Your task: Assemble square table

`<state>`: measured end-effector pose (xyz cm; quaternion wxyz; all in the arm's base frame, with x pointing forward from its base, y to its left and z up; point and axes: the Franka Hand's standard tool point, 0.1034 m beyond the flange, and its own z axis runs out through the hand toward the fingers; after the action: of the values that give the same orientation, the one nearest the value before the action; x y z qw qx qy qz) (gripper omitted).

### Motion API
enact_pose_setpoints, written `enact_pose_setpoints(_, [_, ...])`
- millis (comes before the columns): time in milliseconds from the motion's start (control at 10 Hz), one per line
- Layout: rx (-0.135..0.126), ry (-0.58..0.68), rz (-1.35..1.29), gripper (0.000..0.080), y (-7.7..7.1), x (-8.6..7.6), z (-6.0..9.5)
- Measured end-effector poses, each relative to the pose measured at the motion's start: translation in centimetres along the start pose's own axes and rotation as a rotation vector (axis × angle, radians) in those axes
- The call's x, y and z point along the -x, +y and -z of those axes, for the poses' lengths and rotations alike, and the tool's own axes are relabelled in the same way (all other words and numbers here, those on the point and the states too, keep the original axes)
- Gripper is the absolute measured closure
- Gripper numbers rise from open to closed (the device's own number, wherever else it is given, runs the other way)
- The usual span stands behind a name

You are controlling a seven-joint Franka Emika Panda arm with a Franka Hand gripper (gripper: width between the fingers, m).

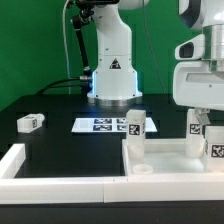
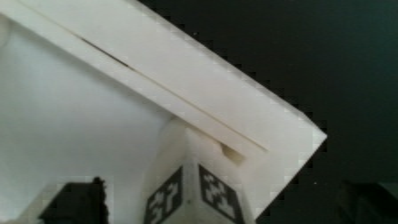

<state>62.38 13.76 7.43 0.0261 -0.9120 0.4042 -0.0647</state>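
The white square tabletop (image 1: pixel 165 162) lies upside down at the exterior view's right, its raised rim up. One tagged white leg (image 1: pixel 135 127) stands upright at its far left corner. Another leg (image 1: pixel 215 142) stands at the far right corner. My gripper (image 1: pixel 198 118) hangs over a third upright leg (image 1: pixel 197 128) at the right edge of the picture. In the wrist view that leg (image 2: pixel 196 190) stands in the tabletop's (image 2: pixel 89 110) corner between my dark fingers (image 2: pixel 75 200), with a gap on each side. The gripper (image 2: pixel 217 205) is open and holds nothing.
A loose tagged leg (image 1: pixel 30 122) lies on the black table at the exterior view's left. The marker board (image 1: pixel 98 125) lies flat before the robot's base (image 1: pixel 112 85). Low white wall bars (image 1: pixel 60 184) run along the front and turn back at the left.
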Motion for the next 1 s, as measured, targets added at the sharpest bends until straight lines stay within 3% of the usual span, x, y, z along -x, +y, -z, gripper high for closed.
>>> enact_pose_setpoints(300, [-0.031,0.055,0.538,0.0150,0.6,-2.5,0.0])
enact_pose_setpoints(600, [-0.033,0.049,0.554,0.0150,0.6,-2.4,-0.2])
enact_pose_setpoints(800, [-0.034,0.048,0.512,0.0417,0.6,-2.4,-0.2])
enact_pose_setpoints(900, [-0.036,0.045,0.407,0.0510,0.7,-2.4,-0.2])
enact_pose_setpoints(1000, [-0.036,0.045,0.370,0.0510,0.7,-2.5,-0.2])
